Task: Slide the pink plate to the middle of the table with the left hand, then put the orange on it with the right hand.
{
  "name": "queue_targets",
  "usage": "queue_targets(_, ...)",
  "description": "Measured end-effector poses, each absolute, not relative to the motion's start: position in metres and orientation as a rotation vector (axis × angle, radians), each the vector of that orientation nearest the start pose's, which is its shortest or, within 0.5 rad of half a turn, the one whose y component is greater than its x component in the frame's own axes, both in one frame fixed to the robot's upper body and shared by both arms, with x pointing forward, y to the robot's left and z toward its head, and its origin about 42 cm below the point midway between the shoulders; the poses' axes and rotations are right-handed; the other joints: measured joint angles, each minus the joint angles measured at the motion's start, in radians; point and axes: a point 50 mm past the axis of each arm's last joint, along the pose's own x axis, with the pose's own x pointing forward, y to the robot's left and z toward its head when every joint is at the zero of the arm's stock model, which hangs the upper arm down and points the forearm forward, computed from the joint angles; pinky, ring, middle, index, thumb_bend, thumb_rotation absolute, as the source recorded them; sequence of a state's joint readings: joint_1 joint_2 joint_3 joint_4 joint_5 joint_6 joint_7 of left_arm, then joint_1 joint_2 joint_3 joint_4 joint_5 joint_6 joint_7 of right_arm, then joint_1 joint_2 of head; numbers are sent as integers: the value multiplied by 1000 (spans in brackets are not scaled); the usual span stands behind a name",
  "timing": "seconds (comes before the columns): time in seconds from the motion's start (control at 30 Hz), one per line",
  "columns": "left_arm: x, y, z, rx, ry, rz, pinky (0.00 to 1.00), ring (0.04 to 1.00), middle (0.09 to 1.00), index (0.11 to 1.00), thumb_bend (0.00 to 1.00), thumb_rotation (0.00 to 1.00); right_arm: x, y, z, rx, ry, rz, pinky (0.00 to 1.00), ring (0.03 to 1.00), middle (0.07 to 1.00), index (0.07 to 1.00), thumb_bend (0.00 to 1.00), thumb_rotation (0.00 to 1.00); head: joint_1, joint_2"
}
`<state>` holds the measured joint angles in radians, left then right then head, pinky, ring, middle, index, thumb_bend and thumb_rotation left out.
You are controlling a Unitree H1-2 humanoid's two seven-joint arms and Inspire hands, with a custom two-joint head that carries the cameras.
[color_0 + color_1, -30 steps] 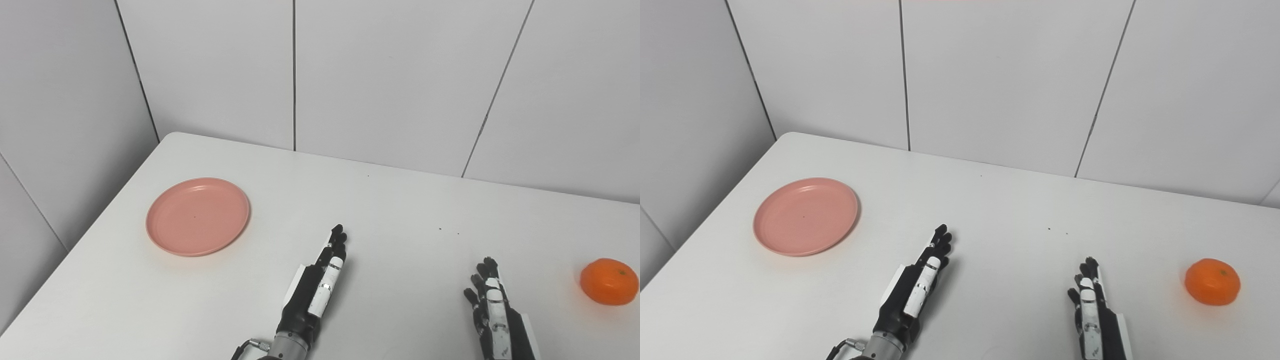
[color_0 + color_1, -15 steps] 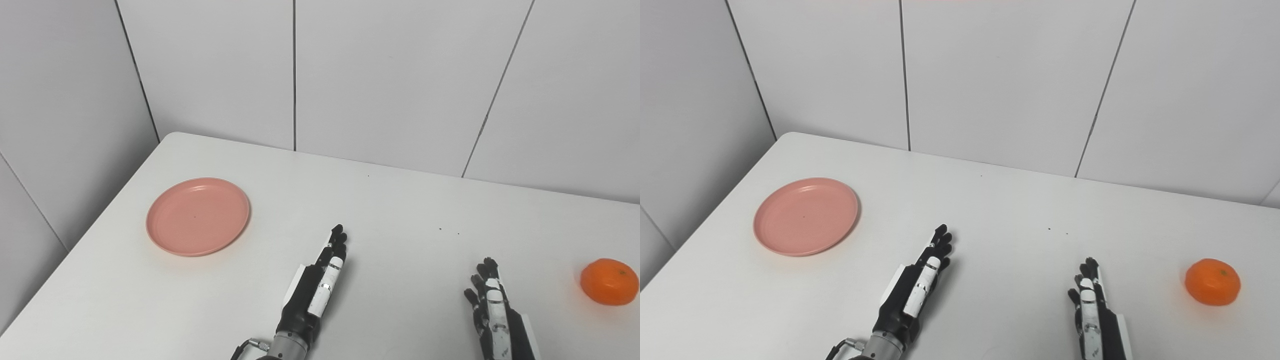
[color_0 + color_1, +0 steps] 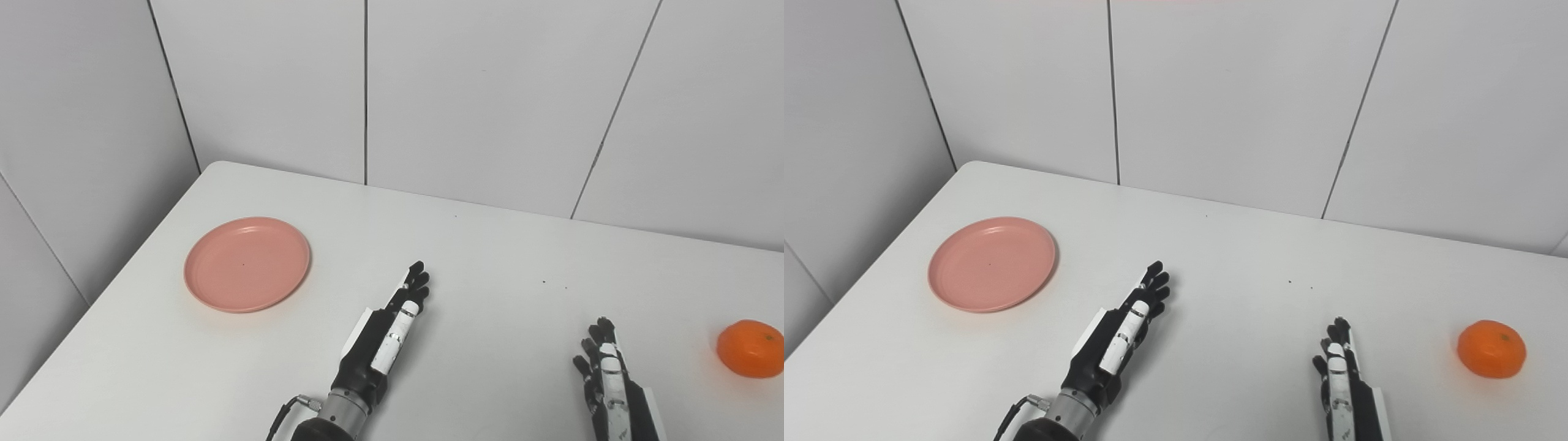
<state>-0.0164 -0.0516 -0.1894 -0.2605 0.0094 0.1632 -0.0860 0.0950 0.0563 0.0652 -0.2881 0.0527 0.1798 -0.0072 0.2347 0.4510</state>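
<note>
Leftmost, pink plate (image 3: 247,264) sits flat near table (image 3: 490,257) left edge, untouched, so the slide is not begun. Left hand (image 3: 386,334) lies mid-table, fingers straight, holding nothing, well apart from plate. Right hand (image 3: 606,383) likewise flat and empty, waiting. Orange (image 3: 750,348) rests far right, within right-hand side.

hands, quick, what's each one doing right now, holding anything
Left hand: open, fingers straight, holding nothing, well short of the plate.
Right hand: open, holding nothing, apart from the orange.
</note>
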Motion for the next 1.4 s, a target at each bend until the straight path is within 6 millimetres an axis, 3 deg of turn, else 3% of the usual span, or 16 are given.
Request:
queue_targets(0.43, 292, 169, 214, -72, -203, -227, 982, 962, 969, 953, 423, 1000, 252, -183, 139, 124, -18, 37, 1000, 1000, 1000, 1000, 150, 1000, 12, -5)
queue_targets(0.77, 306, 224, 252, 15, -295, -100, 929, 942, 952, 933, 419, 1000, 252, -184, 139, 135, -17, 36, 1000, 1000, 1000, 1000, 155, 1000, 28, -17)
queue_targets(1.07, 319, 270, 256, 12, -288, -14, 941, 942, 945, 924, 393, 1000, 252, -184, 139, 142, -17, 35, 1000, 1000, 1000, 1000, 141, 1000, 47, -26)
queue_targets(1.4, 333, 296, 279, 11, -348, 57, 925, 938, 945, 930, 399, 1000, 254, -189, 138, 159, -15, 30, 1000, 1000, 1000, 1000, 134, 1000, 57, -29)
